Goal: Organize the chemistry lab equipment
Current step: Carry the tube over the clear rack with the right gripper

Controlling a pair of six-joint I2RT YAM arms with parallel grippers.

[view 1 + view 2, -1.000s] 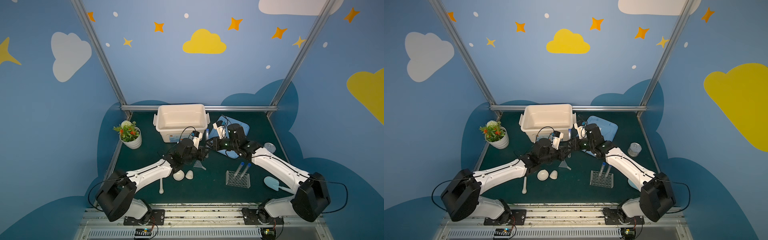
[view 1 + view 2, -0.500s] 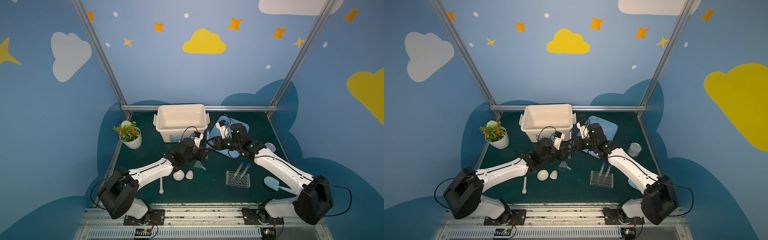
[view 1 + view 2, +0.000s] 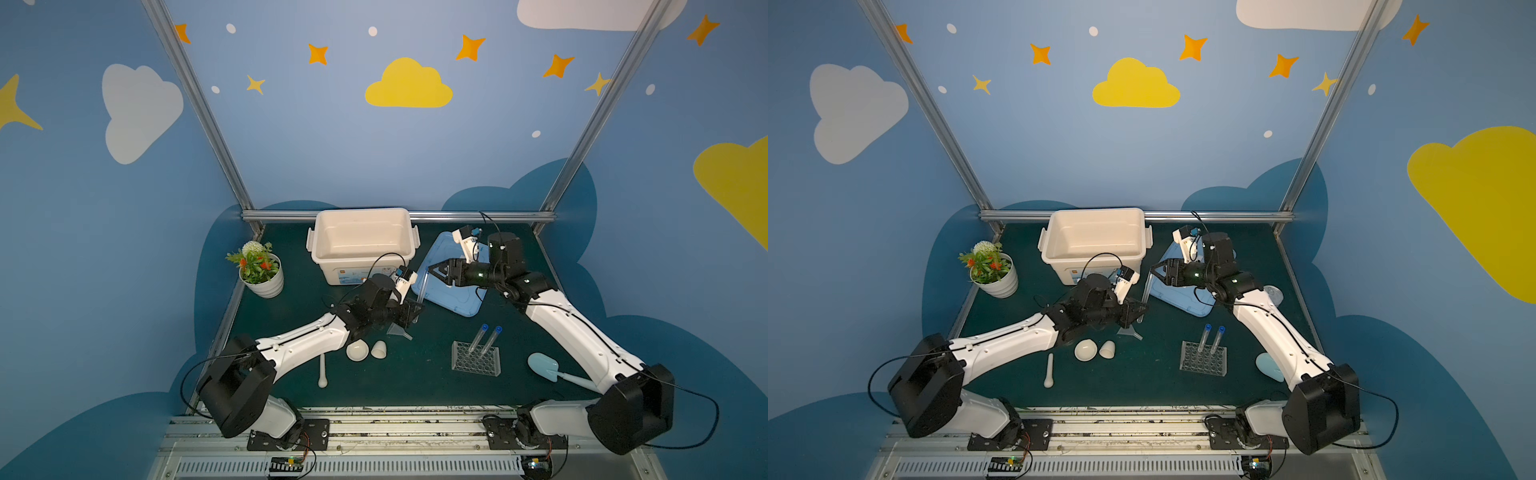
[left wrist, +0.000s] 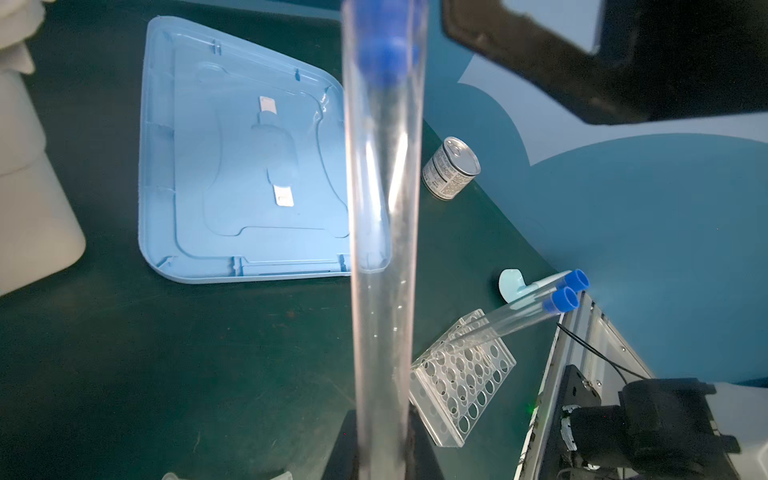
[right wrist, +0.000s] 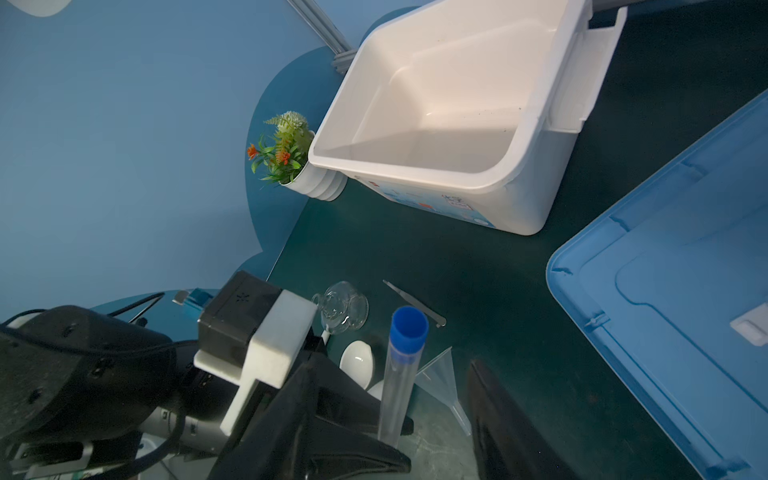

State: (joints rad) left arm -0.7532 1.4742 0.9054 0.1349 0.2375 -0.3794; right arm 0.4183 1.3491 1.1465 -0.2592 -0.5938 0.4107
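Left pincer [image 3: 412, 314]: narrow, clamped on the lower end of one test tube. The hours below are read from above, centred here, with 12 toward the back wall.
Held tube [image 3: 420, 291]: clear, blue cap uppermost, standing nearly upright out of the jaws and off the mat.
Right pincer [image 3: 436, 272]: 1 o'clock, jaws partly open and gripping nothing. Its tips sit just beside the tube's upper end, and I cannot tell whether they touch it.
Funnel [image 3: 397, 331]: 7 o'clock, just beside the left pincer, lying on the green mat.
Cup [image 3: 379, 350]: 7 o'clock, on its side, just beside the bowl.
Bowl [image 3: 357, 351]: 8 o'clock, mouth up.
Pestle [image 3: 322, 372]: 8 o'clock, farther out, flat on the mat alongside the left arm.
Flask [image 5: 343, 307] and tweezers [image 5: 415, 303]: side by side on the mat near the bowl. I only catch them from the right wrist camera, so I give no hour for them.
Rack [image 3: 476, 361]: 4 o'clock, well apart, with two capped tubes [image 3: 477, 340] leaning in its holes.
Blue lid [image 3: 457, 301]: 2 o'clock, flat on the mat below the right pincer.
White bin [image 3: 361, 212]: 11 o'clock, uncovered, by the back rail.
Scoop [image 3: 544, 368]: 4 o'clock, beyond the rack, near the right arm.
Tin can [image 3: 1273, 293]: 3 o'clock, near the mat's right edge.
Potted plant [image 3: 259, 270]: 10 o'clock, at the left edge.
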